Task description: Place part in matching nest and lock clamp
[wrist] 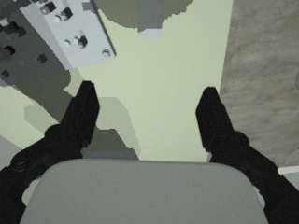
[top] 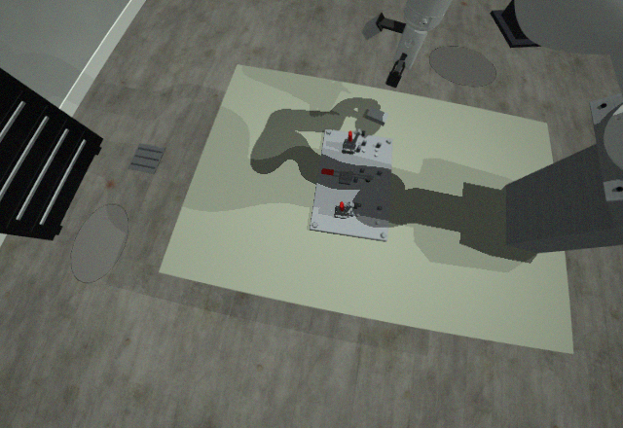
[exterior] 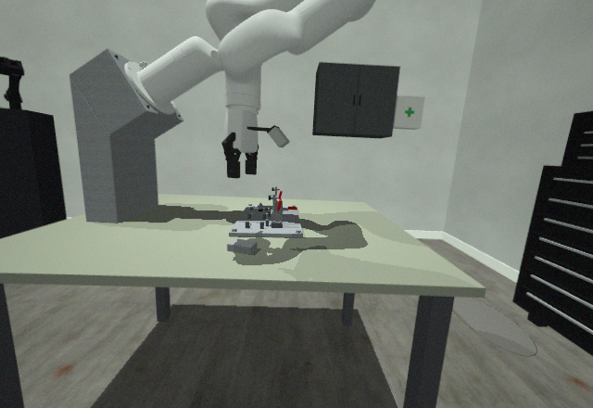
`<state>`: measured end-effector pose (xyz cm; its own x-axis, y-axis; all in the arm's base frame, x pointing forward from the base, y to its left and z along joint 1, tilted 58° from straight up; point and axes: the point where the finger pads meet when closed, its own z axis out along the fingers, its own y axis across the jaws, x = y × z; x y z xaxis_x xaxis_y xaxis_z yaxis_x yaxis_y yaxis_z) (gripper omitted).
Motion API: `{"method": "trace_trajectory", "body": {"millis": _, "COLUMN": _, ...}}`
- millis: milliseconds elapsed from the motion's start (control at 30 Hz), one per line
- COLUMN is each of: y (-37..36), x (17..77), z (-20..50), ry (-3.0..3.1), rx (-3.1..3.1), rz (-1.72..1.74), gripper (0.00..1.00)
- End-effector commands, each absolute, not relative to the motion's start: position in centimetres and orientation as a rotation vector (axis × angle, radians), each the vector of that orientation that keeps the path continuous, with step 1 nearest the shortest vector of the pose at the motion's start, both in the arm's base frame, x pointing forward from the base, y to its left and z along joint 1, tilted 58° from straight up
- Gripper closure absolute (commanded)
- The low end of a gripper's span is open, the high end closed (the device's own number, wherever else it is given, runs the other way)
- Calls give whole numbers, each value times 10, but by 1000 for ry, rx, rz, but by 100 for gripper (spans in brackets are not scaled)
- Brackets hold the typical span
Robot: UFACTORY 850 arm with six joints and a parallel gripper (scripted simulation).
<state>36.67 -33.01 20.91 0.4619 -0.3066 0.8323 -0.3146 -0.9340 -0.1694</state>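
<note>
The grey fixture plate point(top: 327, 222) point(exterior: 239, 233) point(wrist: 79, 23) lies in the middle of the pale green table point(top: 251, 272) point(exterior: 119, 250) point(wrist: 173, 93). It carries three nests with red-handled clamps. Two handles point(top: 348, 136) point(top: 341, 205) stand up, and the middle handle point(top: 328, 170) lies out flat. The part, a grey block point(top: 375, 115) point(exterior: 244, 246) point(wrist: 150, 19), lies on the table just beside one short end of the plate. My gripper point(top: 396, 74) point(exterior: 239, 166) point(wrist: 149, 96) is open and empty. It hangs high above the table, near the part and off to the side of the plate.
The robot's grey pedestal point(top: 553, 207) point(exterior: 109, 154) stands on one end of the table. The table's edge and the floor show at the right of the wrist view. A black drawer cabinet point(top: 30, 161) point(exterior: 565, 231) stands on the floor, clear of the table.
</note>
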Motion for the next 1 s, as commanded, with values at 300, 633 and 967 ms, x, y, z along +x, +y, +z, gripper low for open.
{"method": "trace_trajectory", "body": {"millis": 300, "y": -330, "x": 366, "z": 209, "ry": -569, "rx": 2678, "rz": 1522, "gripper": 0}}
{"method": "trace_trajectory", "body": {"millis": 633, "y": -331, "x": 369, "z": 208, "ry": -569, "rx": 2678, "rz": 1522, "gripper": 0}}
{"method": "trace_trajectory", "body": {"millis": 967, "y": -334, "x": 382, "z": 200, "ry": -569, "rx": 2678, "rz": 1522, "gripper": 0}}
